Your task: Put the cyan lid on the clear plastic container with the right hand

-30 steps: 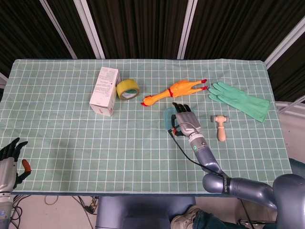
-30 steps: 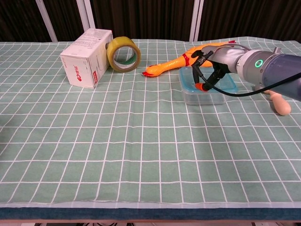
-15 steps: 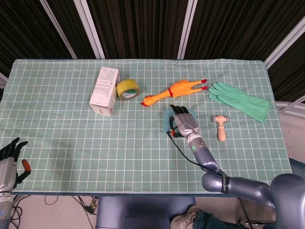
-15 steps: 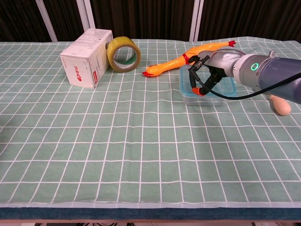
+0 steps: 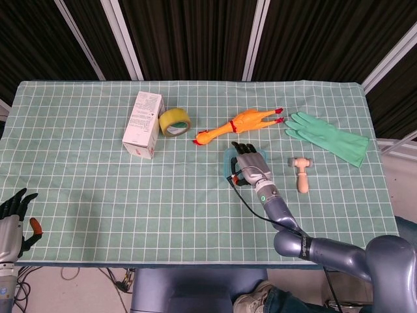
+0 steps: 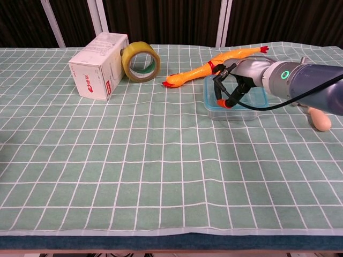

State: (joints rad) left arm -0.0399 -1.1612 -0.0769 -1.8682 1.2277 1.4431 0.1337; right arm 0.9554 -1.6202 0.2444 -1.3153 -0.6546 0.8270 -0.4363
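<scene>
The right hand (image 6: 236, 85) is on the cyan lid (image 6: 257, 97), fingers half curled and pressing down on it, gripping nothing. The lid sits on top of the clear container (image 6: 230, 112), right of the table's middle. Just beyond it on the far side lies the rubber chicken (image 5: 236, 126), and a small wooden mallet (image 5: 302, 173) rests to the right. Farther right is the green glove (image 5: 328, 137). Over on the far left stand the white box (image 5: 143, 124) and the roll of tape (image 5: 174, 121). The left hand (image 5: 14, 218) hangs off the near left edge, fingers apart and empty.
</scene>
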